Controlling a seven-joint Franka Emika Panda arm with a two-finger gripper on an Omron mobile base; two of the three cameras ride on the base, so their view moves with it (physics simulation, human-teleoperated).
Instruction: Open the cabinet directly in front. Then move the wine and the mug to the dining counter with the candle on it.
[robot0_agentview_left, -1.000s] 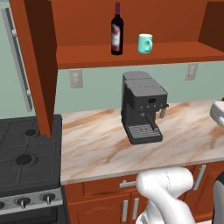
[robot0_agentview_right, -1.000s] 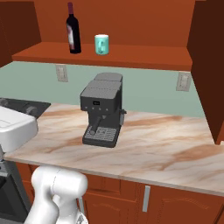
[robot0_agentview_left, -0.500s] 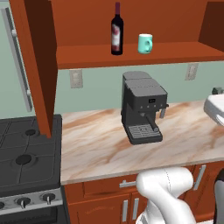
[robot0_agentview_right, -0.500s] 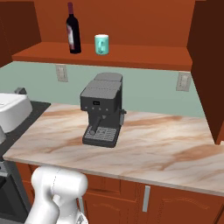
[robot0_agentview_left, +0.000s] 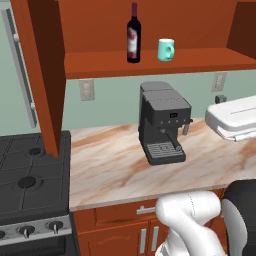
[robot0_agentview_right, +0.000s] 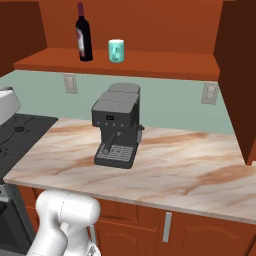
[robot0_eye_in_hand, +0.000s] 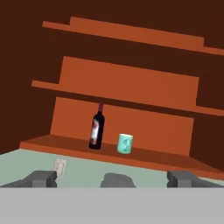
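Observation:
The cabinet (robot0_agentview_left: 150, 62) stands open in front of me, its left door (robot0_agentview_left: 45, 75) swung out over the stove and its right door (robot0_agentview_right: 240, 75) swung out on the other side. On its bottom shelf stands the dark wine (robot0_agentview_left: 133, 35) (robot0_agentview_right: 84, 35) (robot0_eye_in_hand: 96, 129). The teal mug (robot0_agentview_left: 165, 49) (robot0_agentview_right: 116, 50) (robot0_eye_in_hand: 125, 144) sits a short way to its right. My gripper (robot0_eye_in_hand: 113, 179) is open and empty, fingers wide apart, well short of the shelf and lower than it. The dining counter and the candle are out of view.
A dark coffee machine (robot0_agentview_left: 162, 122) (robot0_agentview_right: 116, 125) stands on the marble worktop (robot0_agentview_left: 115, 170) right under the shelf. A black cooktop (robot0_agentview_left: 25, 175) lies to the left. A white part of my arm (robot0_agentview_left: 232, 117) hangs over the worktop's right side. Base cabinets (robot0_agentview_right: 165, 230) run below.
The white part of my arm has come further into the left base view from the right edge and slid towards the left edge of the right base view. Wine, mug and doors are unmoved.

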